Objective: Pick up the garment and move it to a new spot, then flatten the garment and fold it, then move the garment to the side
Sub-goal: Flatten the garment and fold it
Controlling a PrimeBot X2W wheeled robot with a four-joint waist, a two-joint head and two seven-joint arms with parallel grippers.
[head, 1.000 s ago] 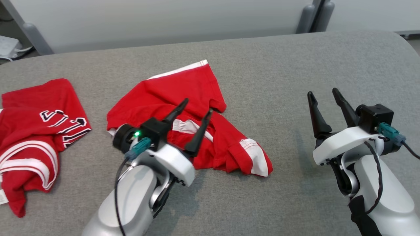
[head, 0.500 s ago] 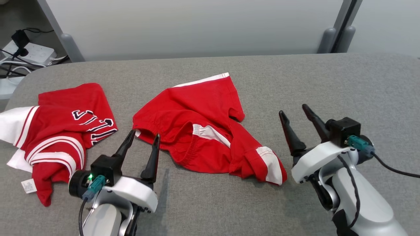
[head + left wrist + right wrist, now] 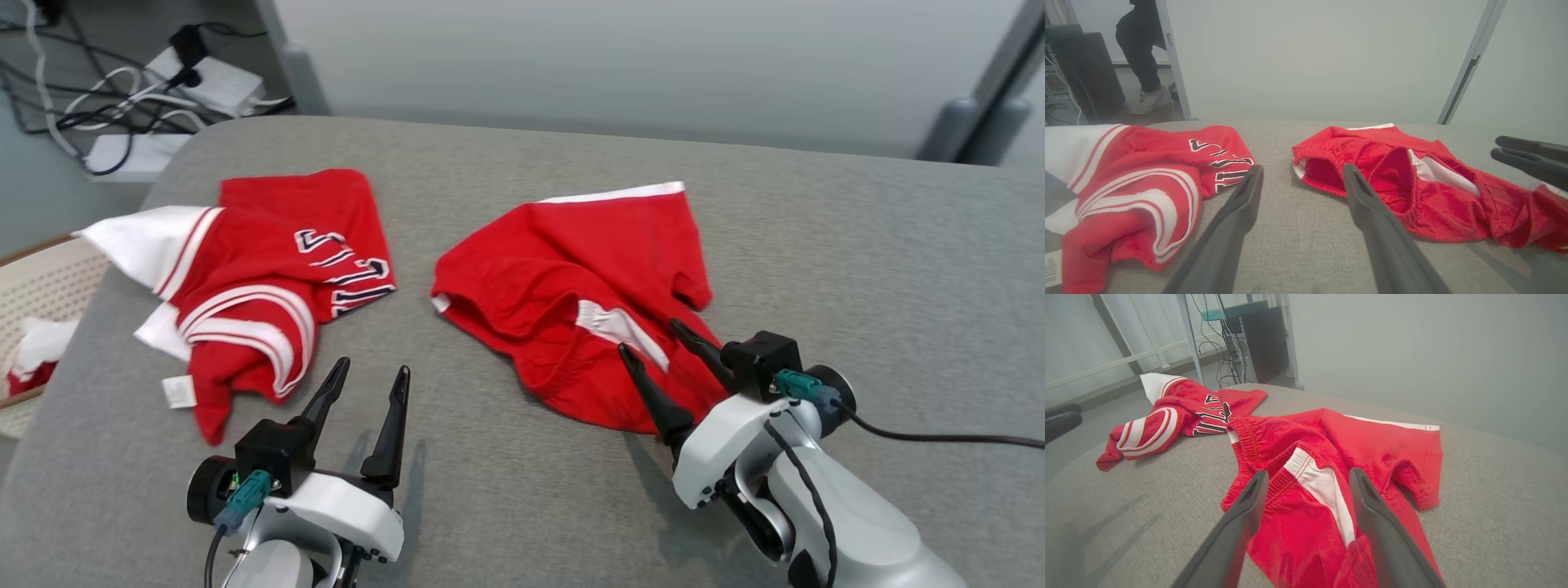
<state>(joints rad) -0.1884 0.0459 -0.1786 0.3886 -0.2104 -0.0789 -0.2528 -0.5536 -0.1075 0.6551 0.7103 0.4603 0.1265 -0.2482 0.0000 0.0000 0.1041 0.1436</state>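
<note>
Red shorts (image 3: 571, 286) with white trim lie crumpled mid-desk (image 3: 857, 261). The right pincer (image 3: 651, 337), fingers apart, is over their near edge. The left pincer (image 3: 373, 367), also apart and empty, is near a red jersey (image 3: 269, 269). The jersey's black-and-white lettering is folded and unreadable, and its tag (image 3: 178, 392) is too small to read.

Our left gripper (image 3: 372, 369) sits at the lower left of the head view, its two dark fingers (image 3: 392, 420) spread wide and pointing up the frame. Our right gripper (image 3: 651, 337) stands at the lower right, jaws likewise parted and angled toward the upper left, its forearm (image 3: 849, 523) running off the bottom edge.
</note>
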